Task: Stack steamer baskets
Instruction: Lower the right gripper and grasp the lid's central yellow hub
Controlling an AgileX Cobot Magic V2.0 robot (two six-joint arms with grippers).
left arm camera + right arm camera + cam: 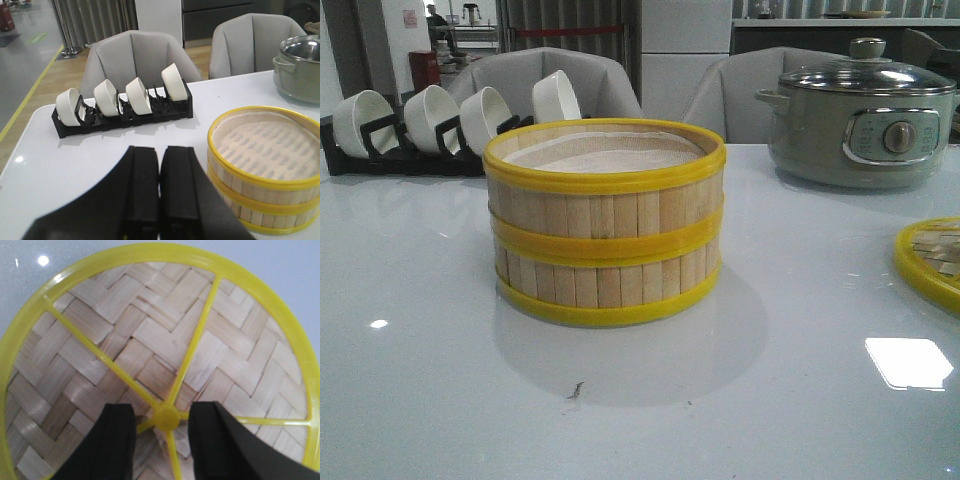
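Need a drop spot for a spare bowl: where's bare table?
Widest bare table lies in front of the stacked steamer baskets, running left. Another strip lies between the baskets and the lid. Crowded: the back edge, with the bowl rack and electric pot.

No legible text, brand, number or sign appears in any view. The control panel (pixel 892 137) on the electric pot (pixel 860 120) carries small markings around its knob, too small to read. A paper notice (pixel 410 18) on the far wall in the front view is blurred; its content cannot be determined.
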